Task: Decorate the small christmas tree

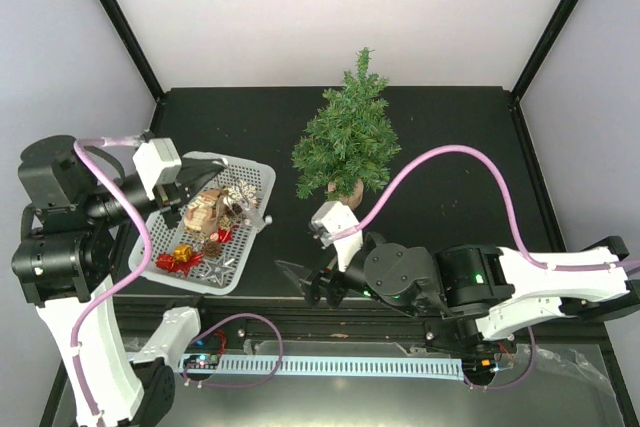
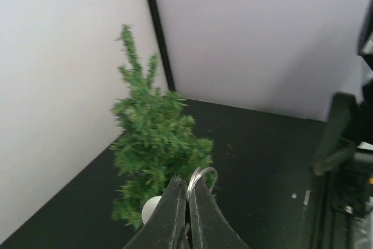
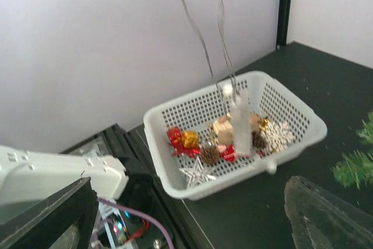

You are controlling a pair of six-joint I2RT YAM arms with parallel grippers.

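The small dark-green bristly christmas tree (image 1: 347, 142) stands upright mid-way across the black table (image 1: 450, 127), straight ahead of the left gripper (image 2: 187, 189), which is clamped on a thin silvery wire loop (image 2: 198, 169); the wide-open, empty right gripper (image 1: 305, 279) lies nearer.

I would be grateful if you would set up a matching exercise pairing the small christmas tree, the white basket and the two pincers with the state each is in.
Things:
1. small christmas tree
2. white basket
3. left pincer
4. right pincer

States:
A. open and empty
B. holds ornaments
C. standing upright on the black table
D. shut on a thin wire loop

Pairs: 1-C; 2-B; 3-D; 4-A.
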